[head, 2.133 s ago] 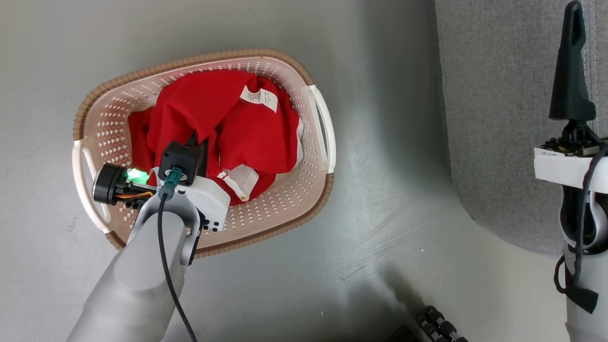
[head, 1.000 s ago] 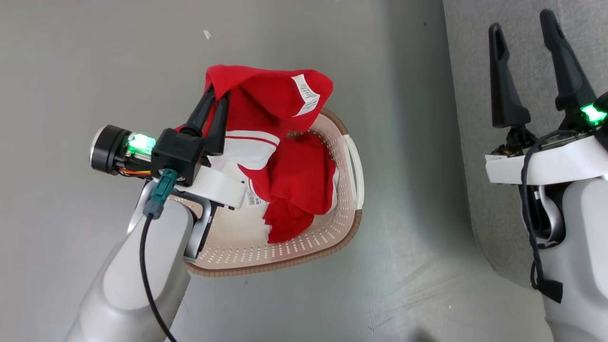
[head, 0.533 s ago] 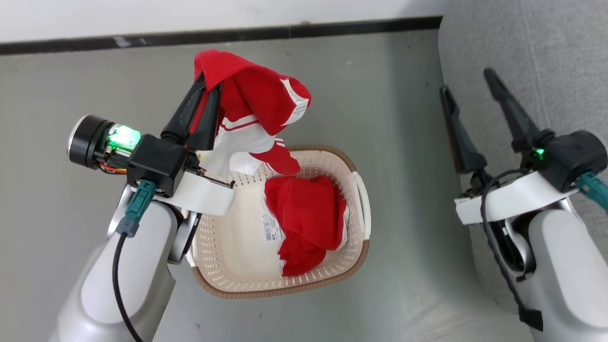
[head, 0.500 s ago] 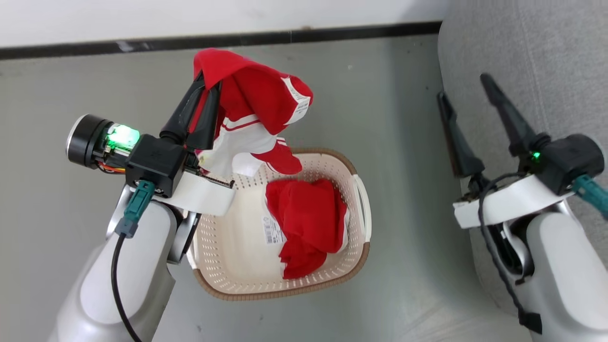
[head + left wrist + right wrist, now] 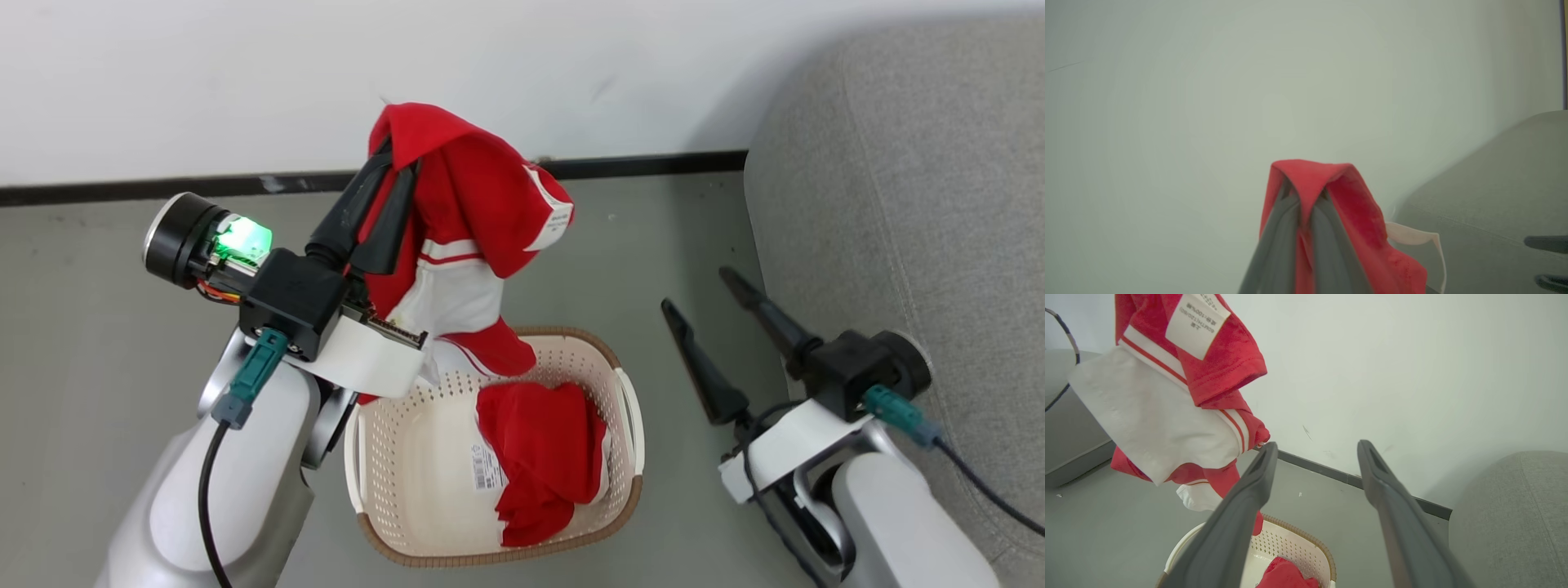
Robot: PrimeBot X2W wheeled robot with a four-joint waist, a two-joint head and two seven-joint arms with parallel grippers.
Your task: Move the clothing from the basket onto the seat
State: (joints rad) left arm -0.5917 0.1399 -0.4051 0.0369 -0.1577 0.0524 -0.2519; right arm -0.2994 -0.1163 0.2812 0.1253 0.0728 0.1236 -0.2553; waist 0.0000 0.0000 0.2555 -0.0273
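Observation:
My left gripper (image 5: 392,157) is shut on a piece of red clothing (image 5: 478,204) with white stripe trim, which hangs above the basket (image 5: 408,482). In the left wrist view the cloth (image 5: 1359,208) drapes over the closed fingers (image 5: 1284,228). A second piece of red clothing (image 5: 543,457) lies in the cream basket. My right gripper (image 5: 694,288) stands open and empty between the basket and the grey seat (image 5: 898,204). In the right wrist view its fingers (image 5: 1249,498) point past the hanging garment (image 5: 1216,363) and the basket (image 5: 1300,541).
A white wall (image 5: 204,82) with a black baseboard (image 5: 122,192) runs behind the grey floor (image 5: 98,343). A barcode sticker (image 5: 487,467) shows on the basket's base. The seat's rounded corner (image 5: 1515,514) is at the right.
The left gripper has lifted one red garment out of the basket and holds it above it. The head view has tilted up to the wall. The right gripper has stayed open.

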